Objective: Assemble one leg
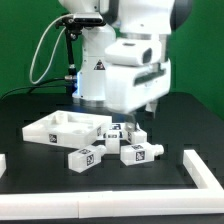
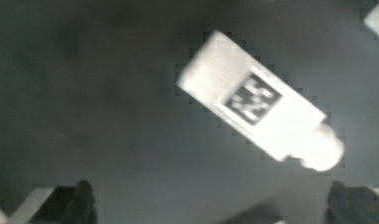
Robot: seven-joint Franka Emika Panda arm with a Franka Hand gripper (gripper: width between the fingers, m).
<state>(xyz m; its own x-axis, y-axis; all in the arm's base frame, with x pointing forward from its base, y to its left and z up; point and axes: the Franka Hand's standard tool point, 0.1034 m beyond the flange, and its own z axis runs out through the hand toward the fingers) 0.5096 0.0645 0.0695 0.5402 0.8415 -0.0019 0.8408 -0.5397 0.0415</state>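
Note:
Several white legs with black-and-white code tags lie on the dark table in the exterior view: one [image 1: 83, 156] at the front, one [image 1: 140, 152] to its right and one [image 1: 115, 130] behind them, next to the panel. My gripper [image 1: 150, 110] hangs just above the right-hand legs. In the wrist view one leg [image 2: 253, 92] lies slanted on the table, its tag facing up and its rounded peg end [image 2: 314, 150] nearest my fingers. My gripper [image 2: 212, 205] is open and empty, with the dark fingertips [image 2: 65, 202] far apart and the leg lying ahead of them, untouched.
The large flat white square panel with a raised rim [image 1: 62, 124] lies at the exterior view's left, behind the legs. A white bar [image 1: 205, 170] lies at the front right and another [image 1: 3, 164] at the left edge. The arm's base stands behind.

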